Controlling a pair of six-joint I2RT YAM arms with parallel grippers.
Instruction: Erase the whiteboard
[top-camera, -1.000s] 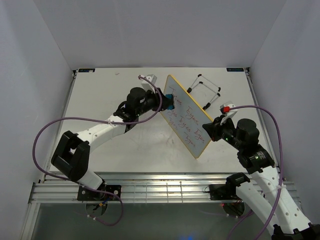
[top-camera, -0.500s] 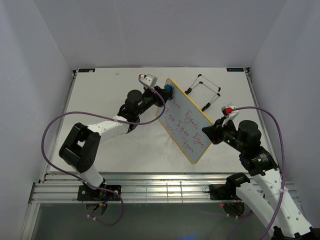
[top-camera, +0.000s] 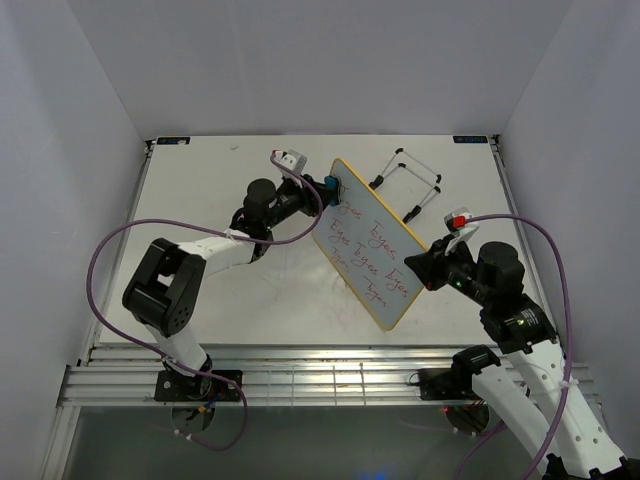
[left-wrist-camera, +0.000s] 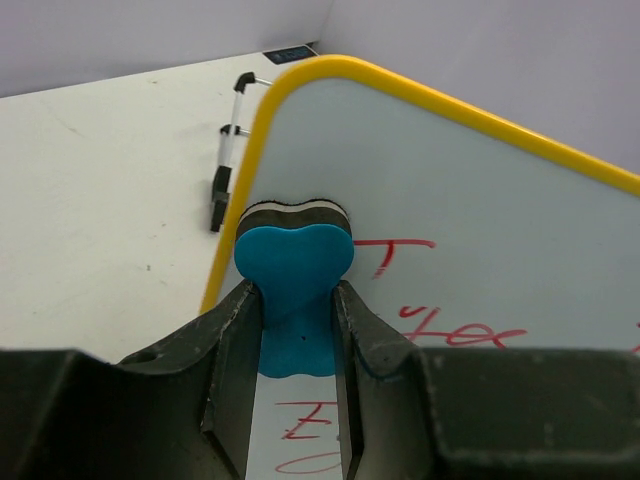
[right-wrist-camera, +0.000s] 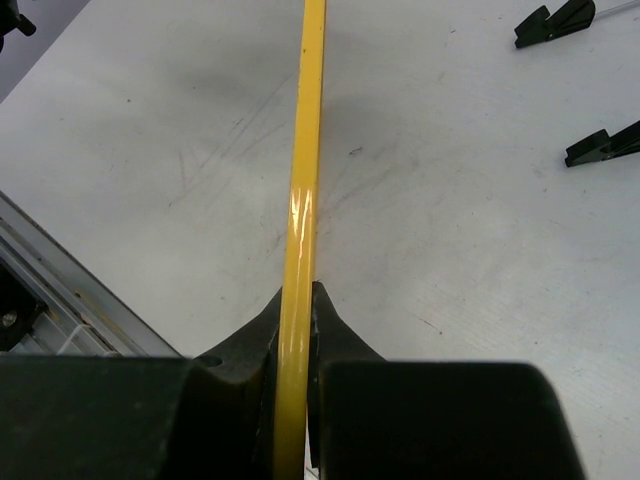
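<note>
Whiteboard showed in the top view over the right half of the table, tilted on edge, running diagonally from far-left to near-right, its face with red writing turned toward the left arm. My right gripper clamped the board's near-right edge. My left gripper sat at the board's far corner with the blue eraser pinched in it and pressed to the face. A wire stand lay on the table just behind the board; I could not tell whether the two touched.

From the left wrist, I saw the left gripper clenched on the eraser, one finger on each side of its narrow waist. The eraser's pad was against the whiteboard near the rounded yellow corner, just above the first red strokes. Part of the stand showed past the frame on the table.

From the right wrist, I saw the whiteboard edge-on as a thin yellow strip running straight away from the camera. The right gripper was closed on it, fingers tight against both faces. Two black feet of the stand rested on the table off to the right, apart from the frame.
</note>
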